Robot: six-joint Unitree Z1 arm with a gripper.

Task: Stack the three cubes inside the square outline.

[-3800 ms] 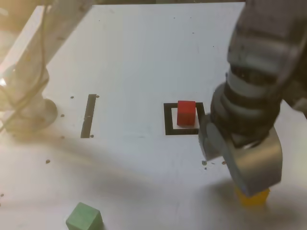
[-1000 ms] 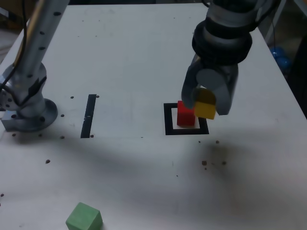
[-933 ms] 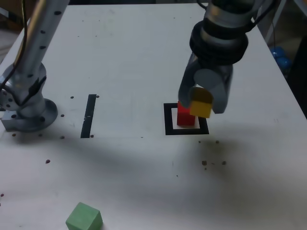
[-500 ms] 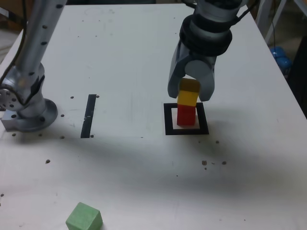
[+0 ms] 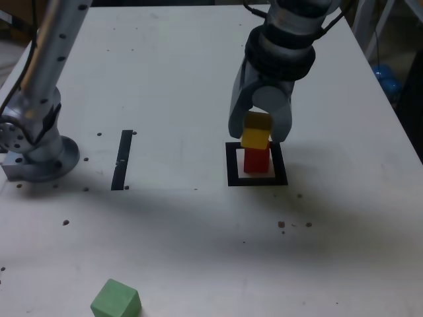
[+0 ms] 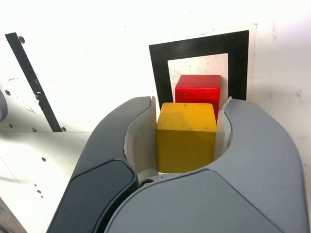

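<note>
end effector (image 6: 187, 133) clamping yellow cube (image 6: 186, 136), red cube (image 6: 198, 89) in square outline (image 6: 160, 73), no writing

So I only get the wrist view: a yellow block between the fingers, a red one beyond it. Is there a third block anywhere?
Observer: Yes, a green cube lies alone by the table's near edge, far from the square outline, toward the exterior view's left.
Visitor: Is the yellow one above the red?
Observer: Yes. The yellow cube is right over the red cube, shifted slightly to the exterior view's left. I see no gap between them.
</note>
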